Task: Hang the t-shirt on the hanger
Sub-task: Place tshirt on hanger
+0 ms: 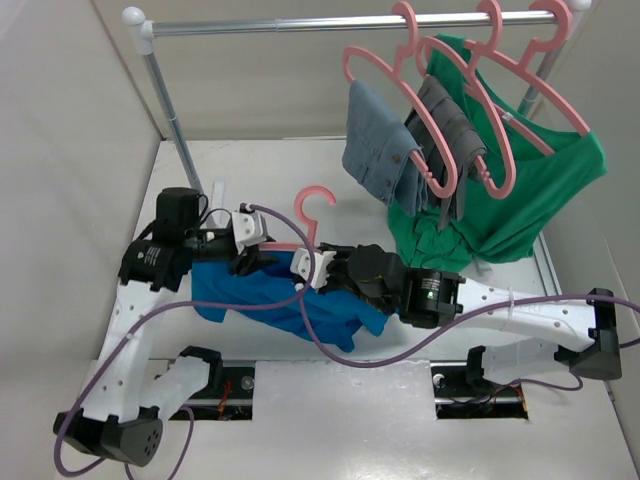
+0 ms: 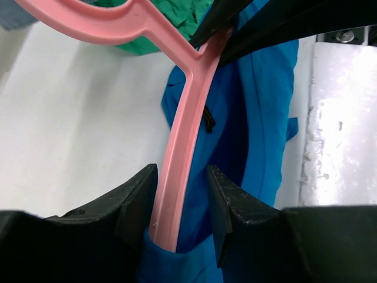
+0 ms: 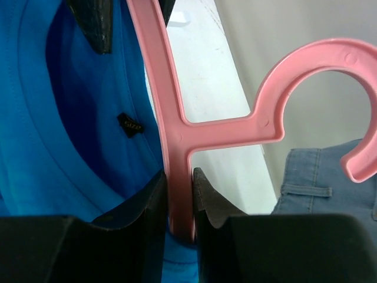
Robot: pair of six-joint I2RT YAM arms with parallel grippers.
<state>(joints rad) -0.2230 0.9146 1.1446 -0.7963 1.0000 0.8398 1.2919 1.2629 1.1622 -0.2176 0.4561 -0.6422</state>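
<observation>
In the top view the left arm (image 1: 130,330) bends up from lower left, its left gripper (image 1: 250,252) over the one t-shirt (image 1: 255,300) bunched at centre. It meets the right gripper (image 1: 312,268), stretched in from lower right, at the one free hanger (image 1: 312,207), while three more hangers (image 1: 500,150) carry clothes on the rail (image 1: 330,22) at upper right. Only the wrist views show the grips: the left fingers (image 2: 138,200) straddle the hanger's arm, apart with a gap on one side, and the right fingers (image 3: 209,197) are clamped on its bar by the hook, beside the collar's tag (image 3: 129,125).
</observation>
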